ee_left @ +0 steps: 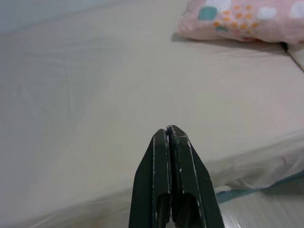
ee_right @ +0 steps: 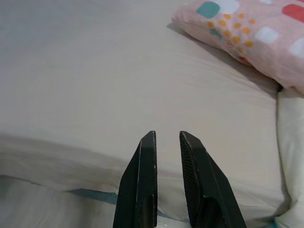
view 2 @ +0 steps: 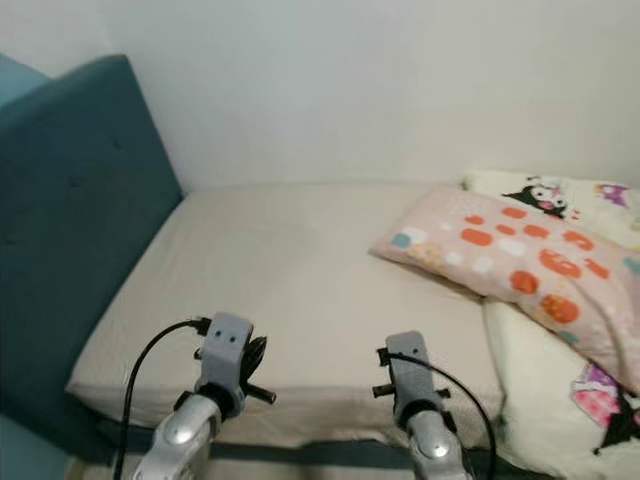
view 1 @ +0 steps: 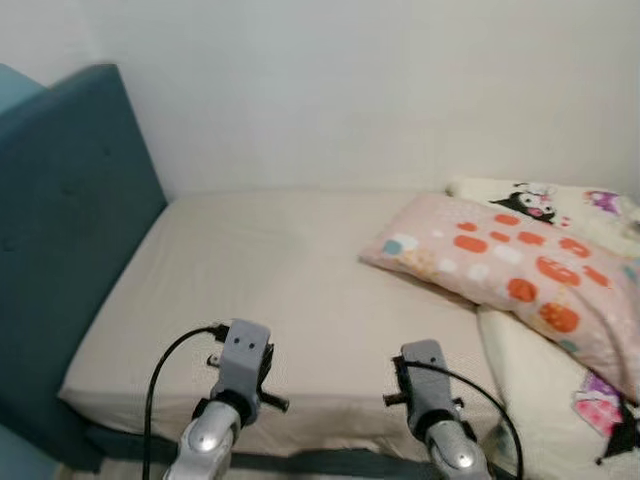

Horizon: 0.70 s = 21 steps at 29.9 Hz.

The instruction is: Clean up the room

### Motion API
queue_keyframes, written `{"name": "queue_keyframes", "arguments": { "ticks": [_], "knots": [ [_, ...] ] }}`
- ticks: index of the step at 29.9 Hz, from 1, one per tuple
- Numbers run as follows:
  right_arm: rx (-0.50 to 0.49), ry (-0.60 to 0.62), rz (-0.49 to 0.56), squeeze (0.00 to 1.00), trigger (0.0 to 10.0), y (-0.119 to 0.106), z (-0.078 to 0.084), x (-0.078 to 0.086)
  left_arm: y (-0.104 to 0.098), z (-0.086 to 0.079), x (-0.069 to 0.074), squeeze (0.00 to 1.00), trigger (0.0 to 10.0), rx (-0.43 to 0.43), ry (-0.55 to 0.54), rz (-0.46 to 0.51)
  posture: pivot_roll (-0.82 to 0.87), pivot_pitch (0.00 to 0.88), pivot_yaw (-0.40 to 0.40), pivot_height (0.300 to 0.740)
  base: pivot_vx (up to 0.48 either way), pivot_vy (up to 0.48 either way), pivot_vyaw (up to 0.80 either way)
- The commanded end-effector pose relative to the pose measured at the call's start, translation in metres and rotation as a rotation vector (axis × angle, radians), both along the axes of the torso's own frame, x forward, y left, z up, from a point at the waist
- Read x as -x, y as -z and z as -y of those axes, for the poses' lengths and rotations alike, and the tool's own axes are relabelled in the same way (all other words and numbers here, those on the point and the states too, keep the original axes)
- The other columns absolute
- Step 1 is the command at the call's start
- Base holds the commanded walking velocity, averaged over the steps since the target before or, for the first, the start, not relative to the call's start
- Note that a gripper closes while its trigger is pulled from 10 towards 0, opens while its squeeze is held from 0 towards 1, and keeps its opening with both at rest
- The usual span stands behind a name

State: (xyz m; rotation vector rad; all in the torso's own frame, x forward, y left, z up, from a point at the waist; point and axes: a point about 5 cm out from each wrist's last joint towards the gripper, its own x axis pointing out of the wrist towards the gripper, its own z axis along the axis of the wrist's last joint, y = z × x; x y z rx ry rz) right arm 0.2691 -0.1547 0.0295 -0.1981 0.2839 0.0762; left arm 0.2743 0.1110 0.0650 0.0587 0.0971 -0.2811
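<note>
A bed with a beige sheet (view 1: 270, 270) lies before me. On its right side a pink pillow (view 1: 510, 265) with orange, white and teal patches rests partly on a cream blanket (view 1: 555, 400) printed with cartoon figures. Both arms are held low at the bed's near edge. My left arm (view 1: 240, 365) is on the left and my right arm (view 1: 428, 385) on the right. The left gripper (ee_left: 167, 131) is shut and holds nothing, pointing over the bare sheet. On the right gripper (ee_right: 166, 136) the fingers stand a little apart, empty, aimed at the sheet short of the pillow (ee_right: 247, 28).
A teal padded headboard (view 1: 70, 230) runs along the left side of the bed. A white wall (view 1: 350, 90) closes off the far side. A teal bed base (view 1: 330, 462) shows under the sheet's near edge.
</note>
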Motion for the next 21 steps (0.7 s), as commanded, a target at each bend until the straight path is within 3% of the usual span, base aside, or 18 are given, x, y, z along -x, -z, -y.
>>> {"name": "queue_keyframes", "arguments": {
  "ticks": [1, 21],
  "knots": [
    [0.008, 0.009, -0.011, 0.0, 10.0, 0.0034, 0.0038, 0.0024, 0.0033, -0.0015, 0.003, 0.0, 10.0, -0.004, 0.001, -0.01, -0.02, 0.053, 0.042, 0.74, 0.0, -0.311, 0.0],
    [0.008, 0.012, -0.013, 0.0, 10.0, 0.0036, 0.0047, 0.0027, 0.0029, -0.0015, 0.0026, 0.0, 10.0, -0.005, 0.003, -0.01, -0.02, 0.06, 0.045, 0.74, 0.0, -0.313, 0.0]
  ]
}}
